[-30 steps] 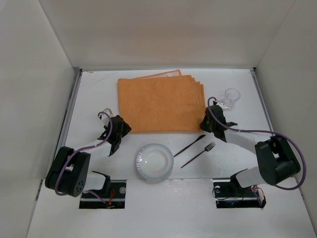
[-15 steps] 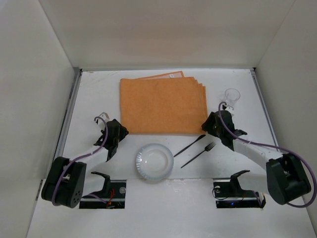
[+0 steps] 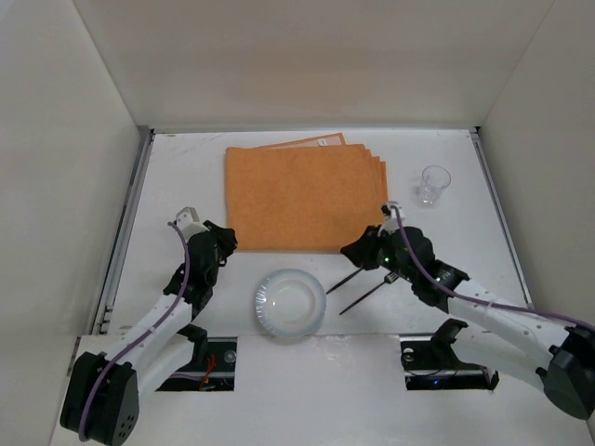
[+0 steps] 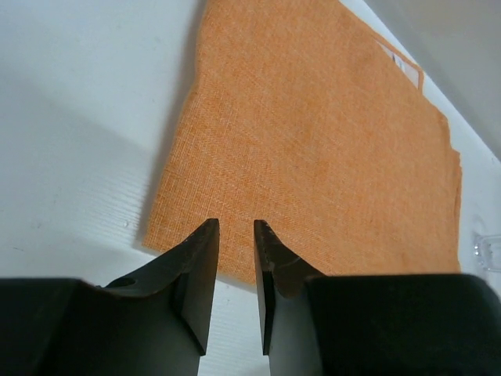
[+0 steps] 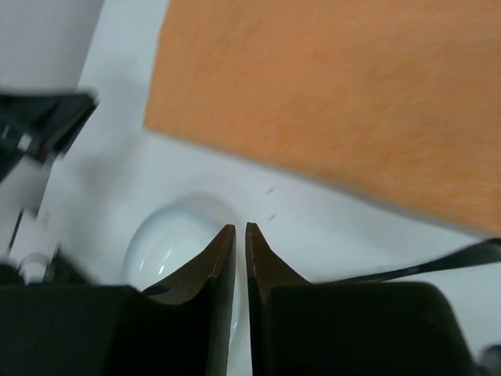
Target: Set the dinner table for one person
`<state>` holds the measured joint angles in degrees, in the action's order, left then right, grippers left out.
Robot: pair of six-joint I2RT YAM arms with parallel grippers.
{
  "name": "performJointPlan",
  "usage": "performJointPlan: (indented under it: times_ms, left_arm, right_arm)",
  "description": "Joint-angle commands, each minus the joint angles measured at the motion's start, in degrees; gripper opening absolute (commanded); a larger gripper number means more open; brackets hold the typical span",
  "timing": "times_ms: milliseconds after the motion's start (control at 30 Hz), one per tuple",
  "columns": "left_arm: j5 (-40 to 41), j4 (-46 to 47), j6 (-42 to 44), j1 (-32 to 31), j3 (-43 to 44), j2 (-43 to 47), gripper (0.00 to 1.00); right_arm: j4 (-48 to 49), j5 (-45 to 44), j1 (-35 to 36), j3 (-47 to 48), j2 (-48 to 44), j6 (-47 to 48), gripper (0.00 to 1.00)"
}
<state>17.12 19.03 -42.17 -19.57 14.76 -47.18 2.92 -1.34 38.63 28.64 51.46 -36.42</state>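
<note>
You have the dinner table [image 3: 177,167] spread wide under both arms, with the orange placemat [image 3: 305,197] lying flat toward its far side. Your left gripper [image 4: 235,231] sits at the mat's near left corner, jaws narrowly parted, grasping nothing. Your right gripper [image 5: 240,233] is clenched empty, above the knife [image 3: 354,274] and fork [image 3: 370,293]. The plate [image 3: 290,303] lies near the front; the glass [image 3: 431,185] stands far right.

Open dinner table [image 3: 177,167] left of placemat [image 3: 305,197], cutlery [image 3: 367,283] under right hand [image 3: 351,249]
</note>
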Motion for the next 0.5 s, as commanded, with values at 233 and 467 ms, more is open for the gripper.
performJointPlan:
  times_ms: [233, 467]
  left_arm:
    - [0.0, 8.2, 1.0, -2.8, 3.6, -7.9, 0.27]
    - [0.0, 11.7, 1.2, -3.9, 3.8, -10.7, 0.35]
  right_arm:
    - [13.0, 12.4, 8.4, -0.5, 16.1, -1.5, 0.58]
    - [20.4, 20.1, 8.4, 1.2, 28.0, -2.9, 0.66]
